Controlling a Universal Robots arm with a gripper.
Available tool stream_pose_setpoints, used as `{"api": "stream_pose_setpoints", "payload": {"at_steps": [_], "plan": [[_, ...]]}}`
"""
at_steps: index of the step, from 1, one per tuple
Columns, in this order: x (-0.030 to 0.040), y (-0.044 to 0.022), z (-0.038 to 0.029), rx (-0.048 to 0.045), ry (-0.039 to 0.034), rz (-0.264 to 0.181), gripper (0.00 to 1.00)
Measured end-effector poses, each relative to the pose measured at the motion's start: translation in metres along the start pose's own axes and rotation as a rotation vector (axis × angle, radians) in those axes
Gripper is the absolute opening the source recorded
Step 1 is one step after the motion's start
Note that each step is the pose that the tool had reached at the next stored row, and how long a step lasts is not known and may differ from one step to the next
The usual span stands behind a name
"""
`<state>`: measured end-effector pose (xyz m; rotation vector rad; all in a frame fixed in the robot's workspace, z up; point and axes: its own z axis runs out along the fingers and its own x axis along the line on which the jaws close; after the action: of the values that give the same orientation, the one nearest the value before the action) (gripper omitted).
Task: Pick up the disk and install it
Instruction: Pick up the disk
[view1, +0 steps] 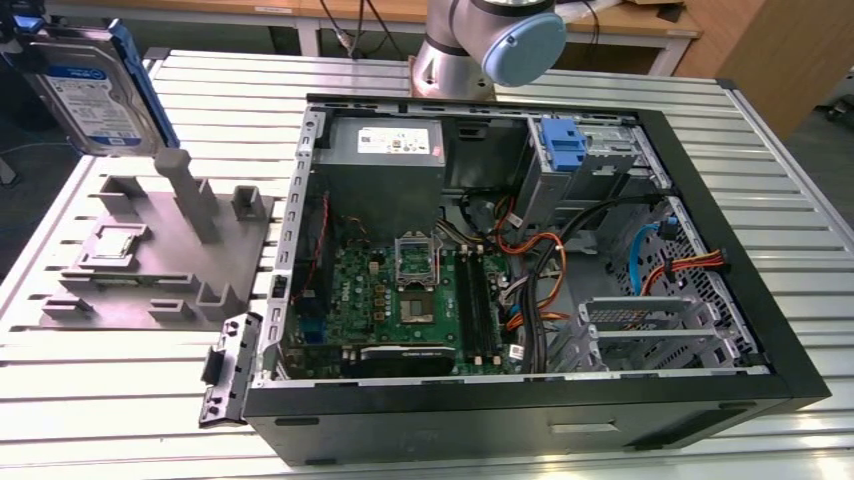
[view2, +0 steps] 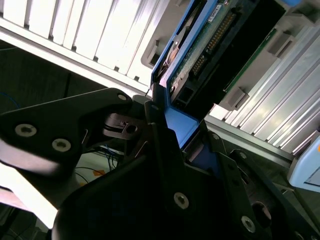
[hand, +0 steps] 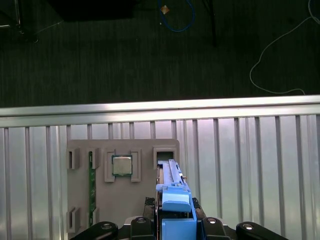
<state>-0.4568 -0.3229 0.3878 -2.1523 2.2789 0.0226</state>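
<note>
A ribbed silver metal table (view1: 107, 410) carries an open black computer case (view1: 467, 430) towards the exterior view's right, with a grey moulded fixture plate (view1: 134, 290) just beside it. The arm's base (view1: 447, 70) seems to stand at the table's far edge.

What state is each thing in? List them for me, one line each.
disk: held on edge in the air, not yet installed.
hand: shut on the disk's blue bracket.
computer case: lying on its side, open, side panel off.
blue carrier: around the disk, outside the case.
grey fixture: one slot empty.
processor: seated in the fixture.
memory module: seated in the fixture.
</note>
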Motion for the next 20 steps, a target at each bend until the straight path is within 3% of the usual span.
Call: {"api": "stream_pose_setpoints", "payload": {"at_steps": [20], "plan": [[-0.0001, 0.0000, -0.0055, -0.0001, 0.0000, 0.000, 0.36]]}}
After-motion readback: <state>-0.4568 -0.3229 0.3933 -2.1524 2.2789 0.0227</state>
